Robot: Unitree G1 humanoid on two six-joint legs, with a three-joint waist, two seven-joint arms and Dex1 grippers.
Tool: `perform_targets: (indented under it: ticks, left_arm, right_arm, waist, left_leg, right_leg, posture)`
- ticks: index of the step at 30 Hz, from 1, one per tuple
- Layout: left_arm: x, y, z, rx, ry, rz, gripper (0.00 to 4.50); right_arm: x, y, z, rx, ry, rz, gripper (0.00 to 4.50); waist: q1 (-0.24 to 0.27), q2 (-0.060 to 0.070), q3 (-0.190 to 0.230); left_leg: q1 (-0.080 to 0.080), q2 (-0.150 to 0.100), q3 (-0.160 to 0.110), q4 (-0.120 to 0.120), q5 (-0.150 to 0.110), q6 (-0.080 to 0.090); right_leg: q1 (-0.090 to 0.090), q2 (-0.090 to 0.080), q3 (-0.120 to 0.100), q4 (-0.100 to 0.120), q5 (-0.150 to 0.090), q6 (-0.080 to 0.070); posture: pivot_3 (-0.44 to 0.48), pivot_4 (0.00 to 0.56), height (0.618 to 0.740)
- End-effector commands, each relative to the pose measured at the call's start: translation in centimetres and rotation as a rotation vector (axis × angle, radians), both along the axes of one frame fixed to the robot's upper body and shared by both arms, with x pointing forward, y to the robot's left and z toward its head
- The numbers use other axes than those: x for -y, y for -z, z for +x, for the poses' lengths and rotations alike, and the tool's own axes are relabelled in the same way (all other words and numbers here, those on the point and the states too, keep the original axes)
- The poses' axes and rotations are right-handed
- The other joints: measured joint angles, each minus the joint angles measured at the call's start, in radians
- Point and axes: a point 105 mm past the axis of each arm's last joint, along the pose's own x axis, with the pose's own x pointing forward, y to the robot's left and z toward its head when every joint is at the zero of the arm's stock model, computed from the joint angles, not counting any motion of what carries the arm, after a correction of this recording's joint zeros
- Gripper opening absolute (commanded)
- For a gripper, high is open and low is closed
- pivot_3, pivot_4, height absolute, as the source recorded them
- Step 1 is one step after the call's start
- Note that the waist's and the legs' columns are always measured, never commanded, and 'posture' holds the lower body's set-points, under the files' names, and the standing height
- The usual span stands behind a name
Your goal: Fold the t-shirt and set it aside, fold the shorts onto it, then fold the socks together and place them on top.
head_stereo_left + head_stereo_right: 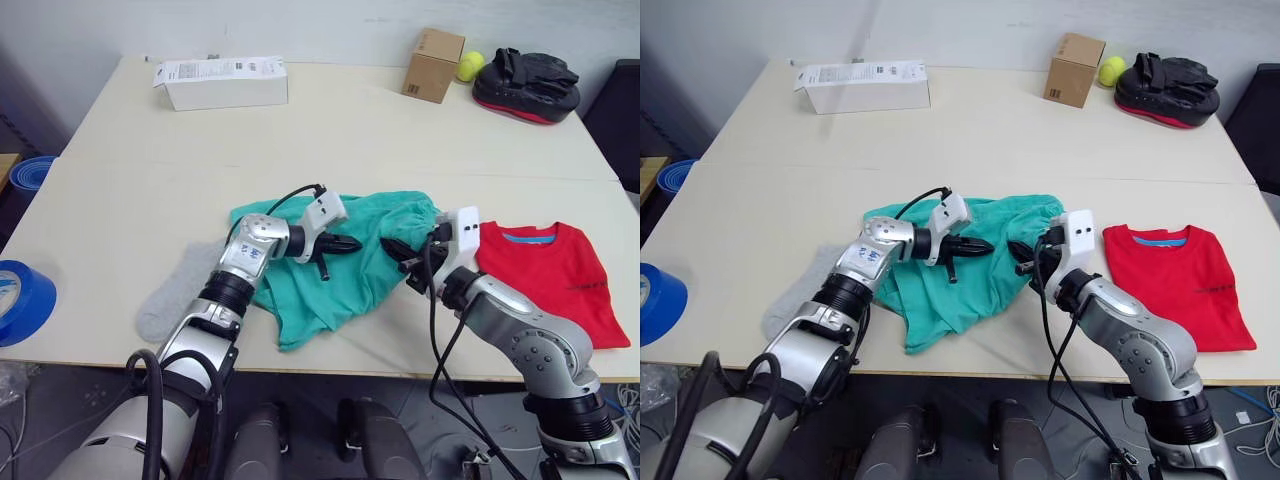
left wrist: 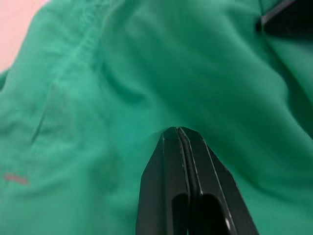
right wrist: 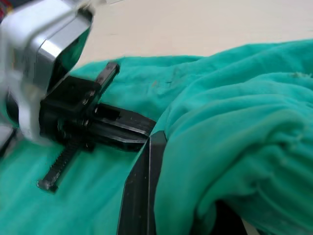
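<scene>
Both grippers were over the shorts (image 1: 340, 265), which lay crumpled at the centre of the frame near the table's (image 1: 330, 140) front edge. The left gripper (image 1: 345, 243) hovered above the middle of the cloth with its black fingers pressed together and, in its own wrist view, nothing between them. The right gripper (image 1: 398, 250) was clenched on at most a thin fold of the shorts at their right side; its wrist view showed the teal cloth heaped over one finger. The shirt (image 1: 555, 275) lay folded flat just right of the shorts, near the table's right front, so the step in hand seemed to be folding the shorts before moving them onto it. To do that well, I judged the cloth first needed spreading: the right grip looked to hold a thin pinch at most, not a clean edge, and lifting from there would likely drag the whole heap. The left gripper would do better to open and take the waistband or a leg hem on the far left, so the two could pull the shorts taut, then fold them over. A grey sock (image 1: 175, 290) lay at the lower left, partly tucked under the shorts' left edge; a careless pull could carry it along. A white box (image 1: 220, 82) sat upper left, well apart.
</scene>
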Motion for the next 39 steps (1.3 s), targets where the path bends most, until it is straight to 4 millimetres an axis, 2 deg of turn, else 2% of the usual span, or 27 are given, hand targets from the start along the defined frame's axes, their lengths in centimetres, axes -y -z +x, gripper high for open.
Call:
perform_targets:
  ticks: [1,5,7,8,11,16,21,23,26,31,35,39]
  left_arm:
    - [0.1,0.5,0.4,0.012,-0.021,0.023,0.00]
    - [-0.6,1.4,0.3,0.005,-0.030,0.040,0.00]
    - [-1.4,1.5,0.3,0.018,-0.050,0.050,0.00]
    - [-1.8,1.4,0.4,0.027,-0.058,0.050,0.00]
    - [-3.3,-0.7,-0.1,0.056,-0.086,-0.005,0.00]
    - [-6.6,-2.8,-3.1,0.092,-0.101,0.013,0.00]
    - [-8.9,-3.5,-5.9,0.044,-0.133,0.040,0.00]
    - [-9.4,-2.6,-5.8,0.022,-0.195,0.040,0.00]
    - [-10.0,-0.8,-4.5,-0.013,-0.311,0.036,0.00]
    - [-10.4,-0.5,-3.3,-0.010,-0.394,0.008,0.00]
    - [-10.5,-0.9,-3.1,0.002,-0.417,-0.014,0.00]
    - [-11.5,-0.5,-3.4,0.005,-0.427,0.011,0.00]
  right_arm:
    - [-2.4,-2.3,-1.2,0.299,-0.185,-0.268,0.03]
    - [-4.8,-3.7,-1.5,0.424,-0.309,-0.294,0.03]
    - [-5.8,-3.5,-1.7,0.499,-0.387,-0.382,0.03]
    - [-6.1,-3.2,-1.8,0.524,-0.417,-0.421,0.03]
    - [-6.9,-1.8,-2.2,0.612,-0.538,-0.548,0.03]
    - [-7.5,-1.2,-2.0,0.690,-0.640,-0.597,0.03]
    - [-8.1,-0.8,-1.5,0.768,-0.701,-0.660,0.03]
    - [-8.7,-0.6,-1.7,0.806,-0.745,-0.674,0.03]
    - [-9.7,-0.1,-2.0,0.873,-0.822,-0.725,0.03]
    - [-10.5,1.0,-2.4,0.903,-0.913,-0.758,0.03]
    - [-10.9,0.8,-2.1,0.871,-0.923,-0.720,1.05]
    - [-10.3,0.1,-3.9,0.899,-1.014,-0.652,2.43]
  waist:
    - [-0.004,0.000,0.000]
    - [-0.002,0.000,0.000]
    - [-0.001,0.000,0.000]
    - [-0.001,0.000,0.000]
    - [-0.006,0.000,0.000]
    - [-0.006,0.000,0.000]
    - [-0.005,0.000,0.001]
    - [-0.001,0.000,0.001]
    - [-0.001,0.000,0.001]
    - [-0.003,0.000,0.001]
    - [-0.005,0.000,0.001]
    - [-0.004,0.000,0.001]
  left_leg:
    - [0.000,0.000,0.001,0.000,0.000,0.000]
    - [0.000,0.002,0.000,0.000,0.001,-0.002]
    - [0.000,0.002,0.000,0.000,0.002,-0.005]
    - [0.000,0.001,0.000,0.001,0.003,-0.006]
    - [0.001,0.001,0.000,0.002,0.004,-0.008]
    - [0.000,0.002,0.000,0.003,0.005,-0.010]
    - [0.003,0.002,0.000,0.006,0.005,-0.011]
    - [0.007,0.002,-0.001,0.005,0.004,-0.012]
    - [0.008,0.001,-0.001,0.005,0.002,-0.015]
    - [0.008,0.002,-0.001,0.005,0.004,-0.012]
    - [0.008,0.002,0.000,0.005,0.004,-0.013]
    - [0.008,0.002,-0.001,0.005,0.004,-0.013]
  right_leg:
    - [-0.001,0.000,0.000,0.000,0.000,0.000]
    - [-0.002,0.001,-0.003,0.002,0.000,0.000]
    - [-0.002,0.001,-0.003,0.004,0.000,0.000]
    - [-0.002,0.001,-0.003,0.004,0.000,0.000]
    - [-0.001,0.000,-0.003,0.004,0.000,0.000]
    - [-0.001,0.000,-0.003,0.006,0.000,0.000]
    - [0.000,-0.001,-0.003,0.010,-0.001,-0.002]
    - [0.004,-0.001,-0.003,0.010,-0.001,-0.003]
    - [0.005,-0.002,-0.002,0.010,-0.002,-0.003]
    - [0.004,-0.002,-0.003,0.011,-0.002,-0.003]
    - [0.004,-0.002,-0.002,0.012,-0.002,-0.003]
    - [0.004,-0.002,-0.003,0.012,-0.002,-0.004]
  posture:
    - [0.000,0.150,0.740]
    - [0.000,0.150,0.740]
    - [0.000,0.150,0.740]
    - [0.000,0.150,0.740]
    - [0.000,0.150,0.740]
    - [0.000,0.150,0.740]
    - [0.000,0.150,0.740]
    - [0.000,0.150,0.740]
    - [0.000,0.150,0.740]
    - [0.000,0.150,0.740]
    - [0.000,0.150,0.740]
    - [0.000,0.150,0.740]
